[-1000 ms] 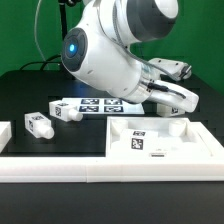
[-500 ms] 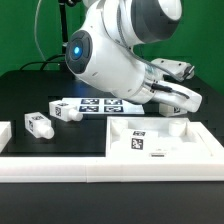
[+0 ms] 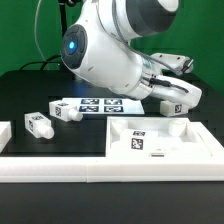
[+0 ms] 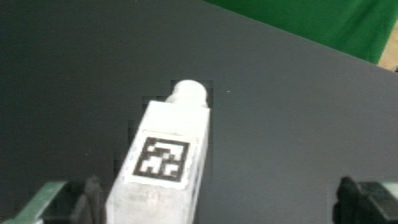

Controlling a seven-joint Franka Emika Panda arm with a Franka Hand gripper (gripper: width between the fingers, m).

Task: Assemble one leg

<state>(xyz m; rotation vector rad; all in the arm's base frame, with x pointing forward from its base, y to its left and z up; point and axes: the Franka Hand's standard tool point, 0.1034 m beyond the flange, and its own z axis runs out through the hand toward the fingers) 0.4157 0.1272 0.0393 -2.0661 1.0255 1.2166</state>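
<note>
1. The tool (image 4: 217, 203) hangs over the table (image 3: 30, 85) at the exterior view's right, behind the far corner of the white panel (image 3: 165, 150), reaching in at a slant so the wrist camera looks straight along its target.
2. The jaws are spread wide. In the wrist view the leg (image 4: 167, 140) lies between them on the dark surface, tag up, close beside one finger (image 4: 68, 200) and well apart from the other.
3. Nothing is gripped. With that much daylight on one side, I'd call this lining up for a grasp.
4. The off-centre leg matters: closing now would probably shove it sideways before both pads meet it.
5. From the exterior view the leg looks to rest flat on the table.
6. Two spare posts (image 3: 40, 124) wait at the exterior view's left, near the marker board (image 3: 100, 104), out of the arm's way.
</note>
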